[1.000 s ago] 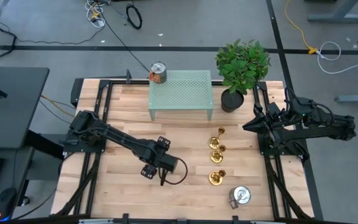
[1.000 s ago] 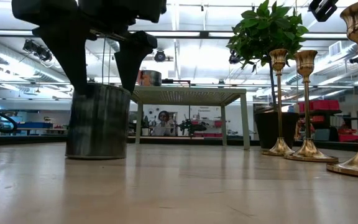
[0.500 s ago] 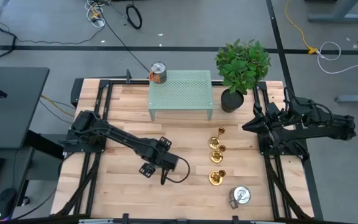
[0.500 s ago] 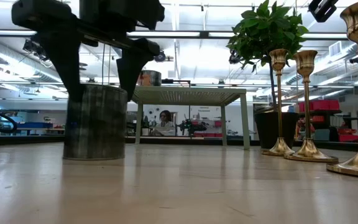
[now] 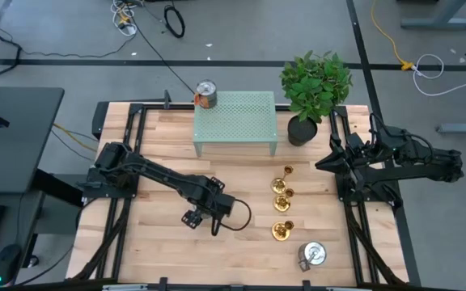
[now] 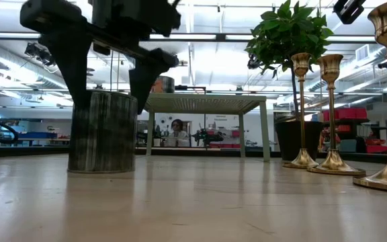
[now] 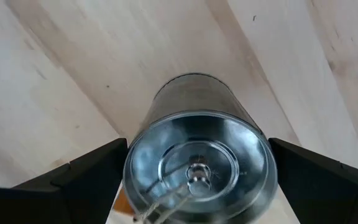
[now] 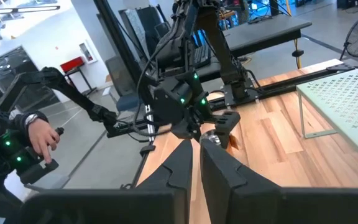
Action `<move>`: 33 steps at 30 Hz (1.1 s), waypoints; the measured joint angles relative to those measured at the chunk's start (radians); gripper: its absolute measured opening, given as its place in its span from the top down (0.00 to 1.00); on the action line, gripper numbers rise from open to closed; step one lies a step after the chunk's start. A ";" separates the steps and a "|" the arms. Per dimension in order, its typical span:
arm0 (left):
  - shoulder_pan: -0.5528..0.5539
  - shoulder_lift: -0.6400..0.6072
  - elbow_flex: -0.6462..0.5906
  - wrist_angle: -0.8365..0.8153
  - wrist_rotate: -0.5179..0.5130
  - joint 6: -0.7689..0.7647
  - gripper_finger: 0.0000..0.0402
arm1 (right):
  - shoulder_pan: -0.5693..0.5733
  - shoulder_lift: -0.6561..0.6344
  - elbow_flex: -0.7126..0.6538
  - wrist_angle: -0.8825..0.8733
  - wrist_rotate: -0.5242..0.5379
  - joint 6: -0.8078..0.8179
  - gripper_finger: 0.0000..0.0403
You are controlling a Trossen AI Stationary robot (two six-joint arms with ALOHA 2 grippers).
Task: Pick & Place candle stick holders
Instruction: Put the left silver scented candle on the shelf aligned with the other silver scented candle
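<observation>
Here the three candle stick holders are being shown upright in a short row on the surface, right of centre, their long axes vertical, cups up and flared bases down; in the low view they are seen standing close together, apparently apart from one another. They are being left untouched. The left pincer is being held well to their left, over a silver can, with its fingers spread wide on either side of the can's lid, so the can is straddled but, as far as can be judged, not being gripped. The right pincer is being kept shut and empty at the surface's right edge, raised, and is judged the nearer of the two to the row, which lies to its left and below. A second can is lying just beyond the nearest holder, and a third by the green rack. No label wording can be read
</observation>
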 joint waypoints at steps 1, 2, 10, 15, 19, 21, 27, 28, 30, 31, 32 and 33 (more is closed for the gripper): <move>0.003 0.009 0.000 0.001 0.014 0.000 0.02 | 0.000 0.000 0.000 0.000 0.000 0.000 0.91; 0.006 0.018 0.000 0.002 0.026 0.002 0.02 | 0.000 0.000 0.000 0.000 0.000 0.000 0.91; 0.008 0.081 0.000 0.005 0.047 -0.013 0.02 | 0.000 0.000 0.000 0.000 0.000 0.000 0.91; 0.008 0.082 0.000 0.014 0.051 -0.079 0.02 | 0.000 0.000 0.000 0.000 0.000 0.000 0.91; 0.007 0.082 0.000 0.016 0.051 -0.122 0.02 | 0.000 0.000 0.000 0.000 0.000 0.000 0.91; 0.007 0.082 0.000 0.019 0.051 -0.133 0.02 | 0.000 0.000 0.000 0.000 0.000 0.000 0.91; 0.007 0.082 0.000 0.035 0.051 -0.134 0.02 | 0.000 0.000 0.000 0.000 0.000 0.000 0.91; 0.007 0.082 0.000 0.041 0.051 -0.134 0.02 | 0.000 0.000 0.000 0.000 0.000 0.000 0.91; 0.007 0.082 0.000 0.054 0.050 -0.136 0.02 | 0.000 0.000 0.000 0.000 0.000 0.000 0.91; 0.007 0.082 0.000 0.054 0.050 -0.148 0.02 | 0.000 0.000 0.000 0.000 0.000 0.000 0.91; 0.007 0.082 0.000 0.052 0.049 -0.170 0.02 | 0.000 0.000 0.000 0.000 0.000 0.000 0.91; 0.007 0.082 0.000 0.052 0.049 -0.187 0.02 | 0.000 0.000 0.000 0.000 0.000 0.000 0.91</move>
